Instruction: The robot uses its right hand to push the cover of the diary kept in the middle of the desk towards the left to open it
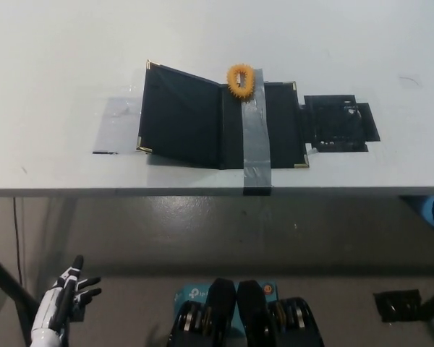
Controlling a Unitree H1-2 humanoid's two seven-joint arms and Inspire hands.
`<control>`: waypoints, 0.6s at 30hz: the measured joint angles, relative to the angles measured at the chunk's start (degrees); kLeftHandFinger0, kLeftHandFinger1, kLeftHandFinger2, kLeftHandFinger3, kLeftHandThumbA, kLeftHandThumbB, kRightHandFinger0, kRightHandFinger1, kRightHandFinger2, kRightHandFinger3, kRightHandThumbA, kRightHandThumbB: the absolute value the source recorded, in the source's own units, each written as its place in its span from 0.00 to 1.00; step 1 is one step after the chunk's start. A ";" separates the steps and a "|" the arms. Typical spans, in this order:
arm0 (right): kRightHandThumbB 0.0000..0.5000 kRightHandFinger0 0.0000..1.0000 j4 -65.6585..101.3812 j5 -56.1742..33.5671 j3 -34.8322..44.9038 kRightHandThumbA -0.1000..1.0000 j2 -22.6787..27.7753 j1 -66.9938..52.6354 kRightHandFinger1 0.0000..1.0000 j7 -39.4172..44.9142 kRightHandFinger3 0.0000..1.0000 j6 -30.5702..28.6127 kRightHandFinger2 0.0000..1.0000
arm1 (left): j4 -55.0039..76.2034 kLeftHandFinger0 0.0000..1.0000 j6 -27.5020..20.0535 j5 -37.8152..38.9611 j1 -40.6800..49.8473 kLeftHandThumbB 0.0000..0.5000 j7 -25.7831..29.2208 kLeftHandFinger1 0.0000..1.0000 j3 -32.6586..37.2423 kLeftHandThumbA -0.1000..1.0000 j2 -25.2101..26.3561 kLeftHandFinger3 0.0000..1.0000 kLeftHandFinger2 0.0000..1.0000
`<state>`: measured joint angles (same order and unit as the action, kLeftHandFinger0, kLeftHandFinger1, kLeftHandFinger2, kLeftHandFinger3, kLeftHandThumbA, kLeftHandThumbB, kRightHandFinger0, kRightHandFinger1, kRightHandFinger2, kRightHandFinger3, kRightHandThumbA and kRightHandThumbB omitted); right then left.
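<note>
Looks like a robot lab or test room, not a home. Plain white desk (72,58), bare top, with a diary (202,123) fixed down by a grey tape strip (254,137) running over the near edge, a clear tape patch (116,119) to its left and a black taped mark (338,123) to its right. Grey concrete-like floor (202,231) below. Black cable (18,231) hanging near left, small black box (398,303) on the floor near right.
</note>
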<state>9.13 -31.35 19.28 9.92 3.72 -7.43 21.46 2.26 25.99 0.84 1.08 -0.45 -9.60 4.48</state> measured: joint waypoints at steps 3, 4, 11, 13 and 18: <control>0.33 0.82 -4.49 0.43 0.73 0.91 -0.80 -0.55 0.89 0.61 0.99 -1.81 0.94 | 0.00 0.98 0.00 -0.01 -0.05 0.50 0.00 0.78 0.00 0.92 0.11 0.96 0.79; 0.33 0.78 -6.19 0.82 0.85 0.92 -1.01 -0.51 0.85 0.69 0.97 -2.58 0.91 | 0.00 0.98 0.00 -0.02 -0.07 0.51 -0.01 0.78 0.04 0.92 0.14 0.96 0.77; 0.44 0.54 -17.30 4.40 -0.17 0.94 -0.52 -0.64 0.62 1.93 0.83 -8.32 0.73 | 0.01 0.98 0.00 -0.03 -0.06 0.53 0.00 0.78 0.05 0.93 0.17 0.95 0.77; 0.45 0.46 -20.55 5.77 -0.52 0.94 -0.07 -0.65 0.56 2.30 0.82 -10.19 0.70 | 0.02 0.98 0.02 -0.02 -0.09 0.56 0.00 0.75 0.03 0.93 0.17 0.94 0.74; 0.45 0.40 -24.01 7.84 -0.64 0.92 0.32 -0.89 0.46 2.50 0.81 -12.16 0.62 | 0.10 0.97 0.02 0.04 -0.30 0.55 0.01 0.74 -0.25 0.92 0.17 0.92 0.72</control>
<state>-14.88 -23.52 18.64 10.24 2.82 -4.93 9.30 2.36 26.01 0.88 0.77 -0.44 -9.85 4.65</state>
